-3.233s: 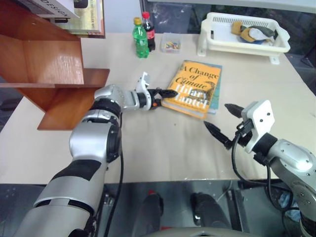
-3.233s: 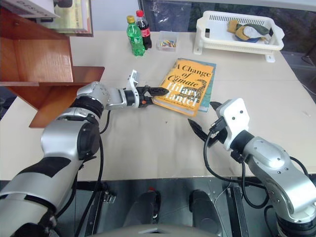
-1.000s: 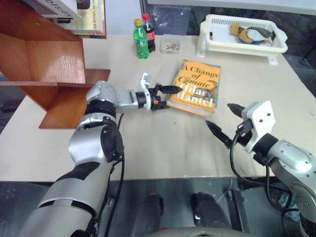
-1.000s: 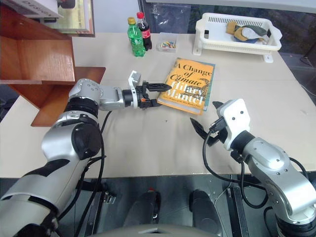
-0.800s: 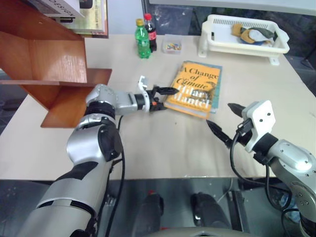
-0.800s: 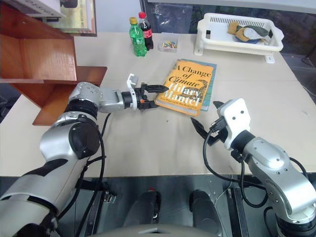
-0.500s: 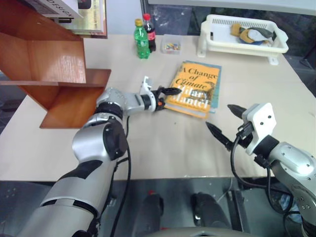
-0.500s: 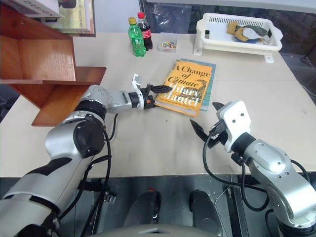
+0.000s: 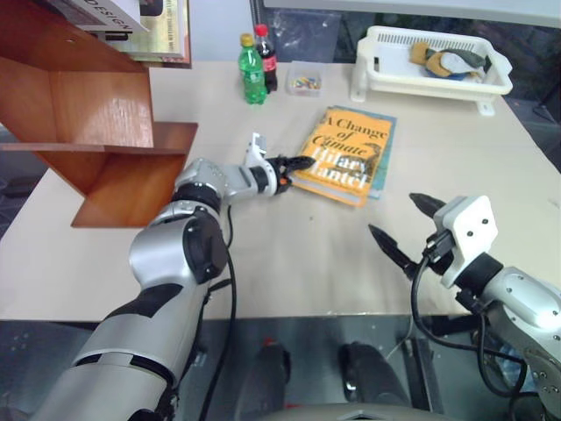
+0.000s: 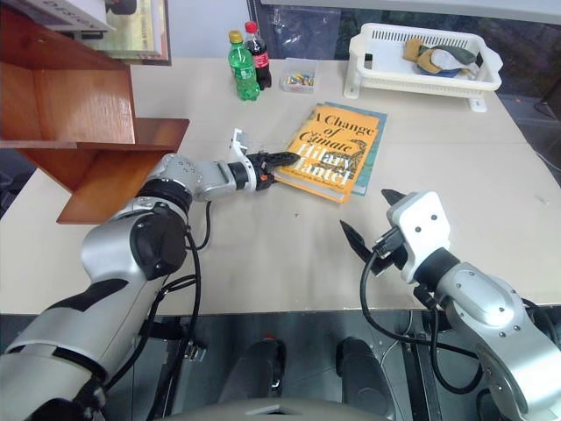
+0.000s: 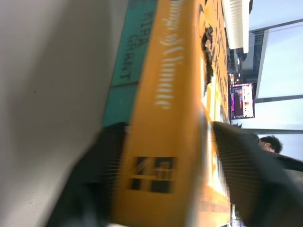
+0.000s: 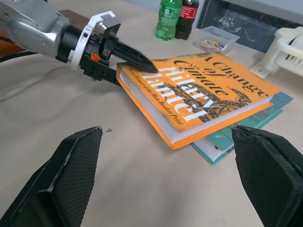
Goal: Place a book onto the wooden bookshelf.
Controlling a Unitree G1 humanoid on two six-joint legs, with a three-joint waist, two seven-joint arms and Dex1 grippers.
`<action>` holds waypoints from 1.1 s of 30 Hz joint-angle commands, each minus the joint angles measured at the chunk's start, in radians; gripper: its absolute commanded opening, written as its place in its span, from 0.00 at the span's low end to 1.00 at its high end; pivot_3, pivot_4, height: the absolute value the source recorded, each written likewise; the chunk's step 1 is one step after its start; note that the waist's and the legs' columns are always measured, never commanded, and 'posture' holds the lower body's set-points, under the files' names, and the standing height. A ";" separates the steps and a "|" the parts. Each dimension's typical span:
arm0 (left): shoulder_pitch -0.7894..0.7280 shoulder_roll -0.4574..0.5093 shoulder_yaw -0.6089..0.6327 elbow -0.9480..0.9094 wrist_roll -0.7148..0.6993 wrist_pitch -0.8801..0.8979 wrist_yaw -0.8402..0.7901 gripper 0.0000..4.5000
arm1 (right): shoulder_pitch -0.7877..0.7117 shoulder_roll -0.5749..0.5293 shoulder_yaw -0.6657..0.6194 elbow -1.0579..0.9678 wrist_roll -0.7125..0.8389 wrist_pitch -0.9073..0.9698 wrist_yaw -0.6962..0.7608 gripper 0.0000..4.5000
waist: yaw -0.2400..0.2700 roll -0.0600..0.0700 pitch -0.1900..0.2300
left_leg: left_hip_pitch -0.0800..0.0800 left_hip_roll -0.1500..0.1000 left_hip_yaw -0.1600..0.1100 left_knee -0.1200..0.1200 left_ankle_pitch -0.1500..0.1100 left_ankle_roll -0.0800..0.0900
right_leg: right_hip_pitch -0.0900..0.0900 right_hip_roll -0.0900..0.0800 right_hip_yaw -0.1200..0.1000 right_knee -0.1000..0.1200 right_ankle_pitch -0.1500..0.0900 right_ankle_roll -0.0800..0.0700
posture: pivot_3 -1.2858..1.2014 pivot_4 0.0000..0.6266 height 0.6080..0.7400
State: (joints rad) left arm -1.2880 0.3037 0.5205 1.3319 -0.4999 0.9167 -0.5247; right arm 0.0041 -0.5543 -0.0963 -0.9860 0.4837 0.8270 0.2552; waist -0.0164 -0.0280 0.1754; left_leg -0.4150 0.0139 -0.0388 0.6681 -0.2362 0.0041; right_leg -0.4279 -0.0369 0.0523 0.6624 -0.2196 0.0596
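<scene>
The book (image 9: pixel 348 156), orange-yellow with "A Change of Climate" on its cover, lies mid-table on top of a teal book (image 12: pixel 236 137). My left gripper (image 9: pixel 294 167) reaches level to its near left corner and is closing on it. One finger (image 12: pixel 135 60) rests on the cover and the other sits under the spine (image 11: pixel 165 118). The wooden bookshelf (image 9: pixel 96 114) stands at the far left of the table, apart from the book. My right gripper (image 9: pixel 392 214) hovers open near the table's front right, with nothing in it.
A green bottle (image 9: pixel 252 74) and a cola bottle (image 9: pixel 266 57) stand at the back beside a small clear box (image 9: pixel 302 83). A white basket (image 9: pixel 429 66) holding cloth items sits at the back right. Several books (image 9: pixel 131 17) lie on the shelf's upper board.
My left gripper's fingers, wide open a second ago, are closing onto the book's near corner after edging forward to it. The right gripper stays open and almost still.
</scene>
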 commanded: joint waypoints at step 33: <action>0.010 0.036 0.116 -0.267 -0.169 0.287 0.085 0.30 | -0.149 -0.008 0.048 0.139 -0.009 -0.079 0.128 1.00 | 0.000 0.000 0.000 | 0.000 0.000 -0.001 0.001 0.000 0.000 | 0.001 0.000 0.000 0.000 0.000 0.000 | 0.52 0.24 1.00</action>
State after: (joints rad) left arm -1.2548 0.3589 0.5821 1.0754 -0.6047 1.1786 -0.5059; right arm -0.1333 -0.5557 -0.0366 -0.8216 0.4772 0.7743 0.3798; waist -0.0163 -0.0282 0.1755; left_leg -0.4151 0.0140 -0.0396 0.6689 -0.2362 0.0042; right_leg -0.4272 -0.0370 0.0519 0.6621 -0.2197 0.0597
